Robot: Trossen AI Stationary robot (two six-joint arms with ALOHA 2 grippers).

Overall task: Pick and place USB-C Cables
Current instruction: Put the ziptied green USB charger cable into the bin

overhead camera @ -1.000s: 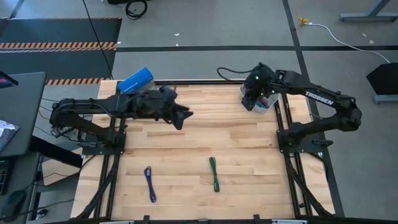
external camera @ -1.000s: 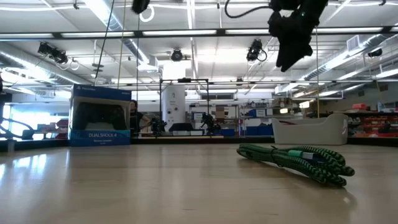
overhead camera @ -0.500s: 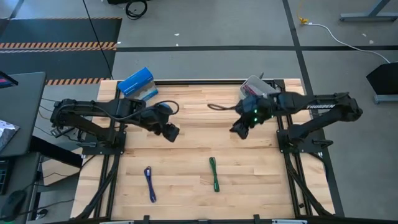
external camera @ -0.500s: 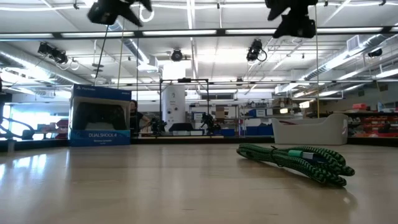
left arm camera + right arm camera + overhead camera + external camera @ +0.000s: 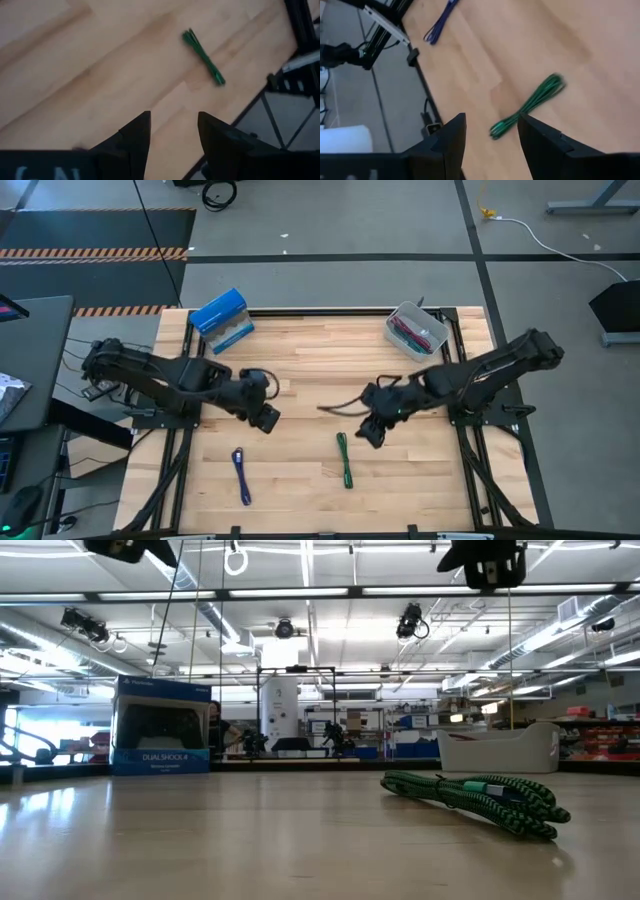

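A green cable bundle [image 5: 344, 460] lies flat on the wooden table near its near edge; it also shows in the low view [image 5: 470, 802], the left wrist view [image 5: 202, 56] and the right wrist view [image 5: 527, 107]. A purple-blue cable bundle [image 5: 241, 475] lies flat to its left, and also shows in the right wrist view [image 5: 440, 22]. My right gripper [image 5: 370, 432] is open and empty above the table, just right of and beyond the green bundle; its fingers stand apart in its own wrist view [image 5: 490, 132]. My left gripper [image 5: 265, 418] is open and empty, beyond the purple-blue bundle [image 5: 172, 130].
A clear tray [image 5: 416, 330] holding several cable bundles stands at the far right corner; it also shows in the low view [image 5: 498, 748]. A blue box [image 5: 222, 317] stands at the far left, also in the low view [image 5: 160, 726]. Black frame rails run along the table's sides.
My right gripper has left the tray and gone toward the table's near edge and left, ending beside the green bundle. My left gripper has gone from near the blue box toward the near edge. The two bundles on the table have not moved.
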